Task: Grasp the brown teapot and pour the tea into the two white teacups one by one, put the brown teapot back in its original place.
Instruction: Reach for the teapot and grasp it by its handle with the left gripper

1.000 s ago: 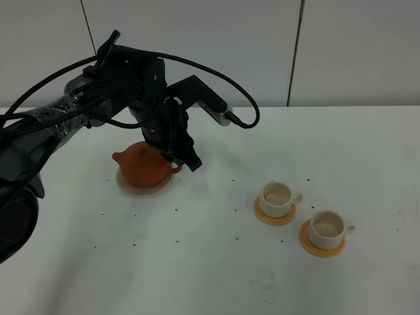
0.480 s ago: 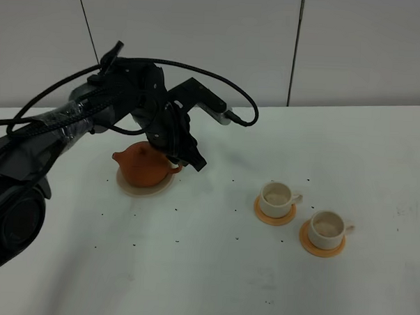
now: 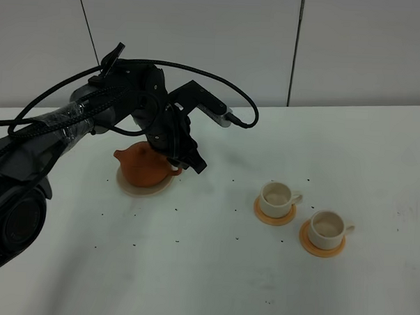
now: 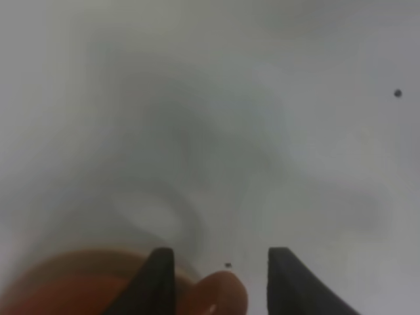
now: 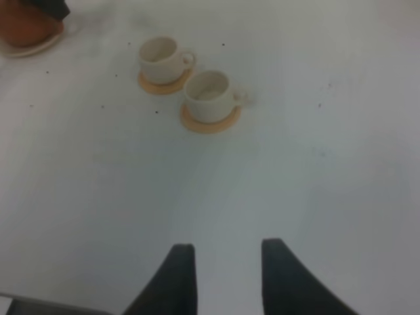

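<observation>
Teapot (image 3: pixel 145 167) sits upright on beige saucer (image 3: pixel 128 189), left side of table (image 3: pixel 191 268). Left gripper (image 4: pixel 221 256) straddles its loop handle (image 4: pixel 220 295), jaws spread, not clamped. Left teacup (image 3: pixel 276 197) and right teacup (image 3: pixel 327 229) stand right of centre on orange coasters (image 3: pixel 275 217). Right gripper (image 5: pixel 223 252) is well back from them, jaws apart, only table between.

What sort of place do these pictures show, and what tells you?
Probably a robotics lab: a cabled robot arm over a white table, plain wall panels behind, and a brown teapot with two white teacups.
</observation>
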You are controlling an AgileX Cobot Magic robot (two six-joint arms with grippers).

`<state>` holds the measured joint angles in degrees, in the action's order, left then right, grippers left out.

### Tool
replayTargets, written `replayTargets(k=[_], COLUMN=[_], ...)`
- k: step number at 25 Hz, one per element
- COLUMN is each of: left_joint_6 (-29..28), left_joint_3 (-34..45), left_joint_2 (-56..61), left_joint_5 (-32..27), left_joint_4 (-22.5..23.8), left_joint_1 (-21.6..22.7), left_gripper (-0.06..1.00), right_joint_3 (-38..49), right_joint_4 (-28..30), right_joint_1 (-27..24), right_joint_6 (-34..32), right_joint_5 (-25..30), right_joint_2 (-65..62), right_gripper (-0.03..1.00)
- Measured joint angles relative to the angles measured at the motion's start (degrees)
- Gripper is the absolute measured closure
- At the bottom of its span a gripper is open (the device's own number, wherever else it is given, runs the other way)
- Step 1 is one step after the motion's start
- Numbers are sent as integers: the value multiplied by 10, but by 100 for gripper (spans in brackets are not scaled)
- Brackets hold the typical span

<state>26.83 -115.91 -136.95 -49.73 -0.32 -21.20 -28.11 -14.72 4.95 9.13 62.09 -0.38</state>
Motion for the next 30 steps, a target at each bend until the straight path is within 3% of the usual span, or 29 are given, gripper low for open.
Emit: replayTargets(k=[16, 30], left_joint_6=[10, 12], left_joint_3=[-4, -4], left_joint_2=[6, 17], left_joint_5=[-89, -164], left_joint_4=[0, 43], left_joint_1=[0, 0], left_gripper=[55, 55], right_joint_3=[0, 0], right_joint_4=[0, 0], right_joint_1=[0, 0], right_joint_6=[0, 0], right_joint_5=[0, 0], right_joint_2=[0, 0], right_gripper=[73, 73])
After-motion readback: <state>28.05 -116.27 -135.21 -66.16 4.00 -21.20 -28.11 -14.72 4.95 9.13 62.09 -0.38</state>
